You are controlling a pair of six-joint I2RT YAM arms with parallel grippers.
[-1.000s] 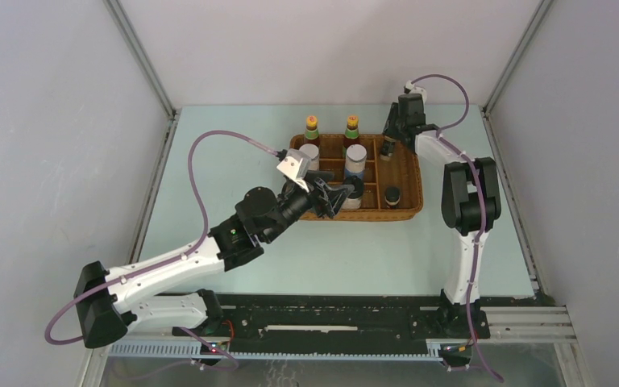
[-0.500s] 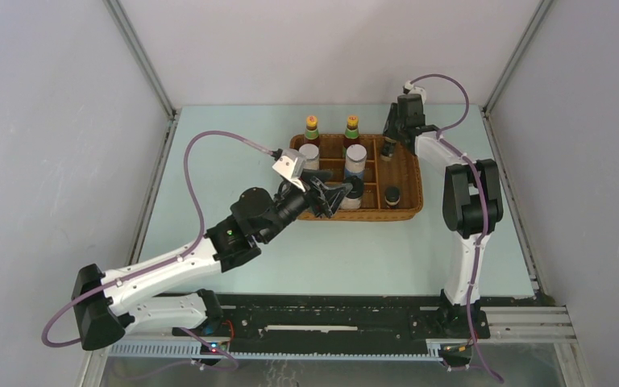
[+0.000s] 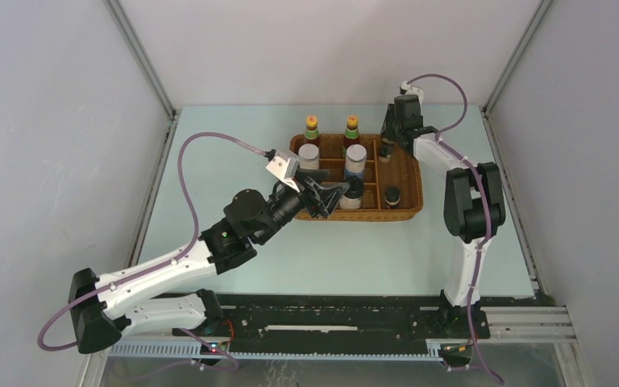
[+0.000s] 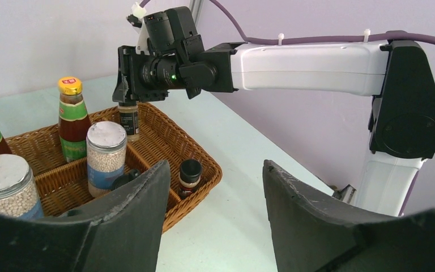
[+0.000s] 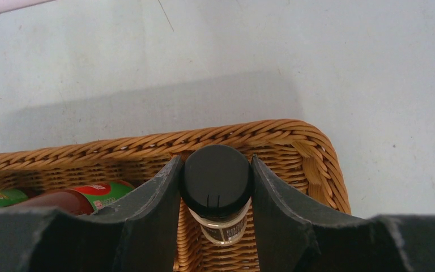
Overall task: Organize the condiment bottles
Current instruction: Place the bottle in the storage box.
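While right gripper (image 5: 216, 170) clamps bottle (image 5: 224, 229) by cap (image 5: 216, 177), 1 o'clock of tray (image 5: 317, 148), it's likely light, rigid, slick; left gripper (image 4: 215, 170) gapes empty.

Bright, even light, sharp pictures; soft shadow on the table (image 5: 374, 68) beside the tray (image 5: 260, 129).

Left arm (image 3: 169, 270): we reach it forward, high, elbow bent.
Left hand (image 4: 215, 170): our fingers stand apart, gripping nothing.
Right arm (image 3: 467, 201): we stretch it far forward, wrist tipped down.
Right hand (image 3: 388, 139): our fingers clamp a black-capped bottle (image 5: 216, 180).
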